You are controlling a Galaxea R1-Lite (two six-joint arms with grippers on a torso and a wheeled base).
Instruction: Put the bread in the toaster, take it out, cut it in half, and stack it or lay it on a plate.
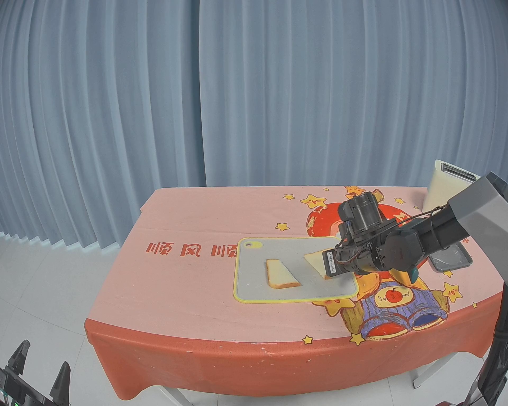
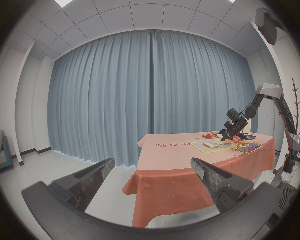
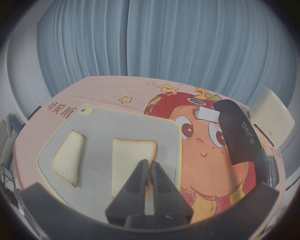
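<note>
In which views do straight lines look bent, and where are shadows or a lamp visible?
Head view: the curtain folds bow and the table edge curves. Left wrist view: strong rounding, dark corners, a ceiling lamp glowing. Right wrist view: similar rounding; one bread half casts a thin shadow on the cutting board.

A board [image 1: 248,288] on the surface [image 1: 185,301] carries bread in two pieces, apart: the left half [image 1: 280,274] lies free, the right half [image 1: 315,260] partly under the right tool [image 1: 330,267]. A toaster [image 1: 447,182] stands far right.
</note>
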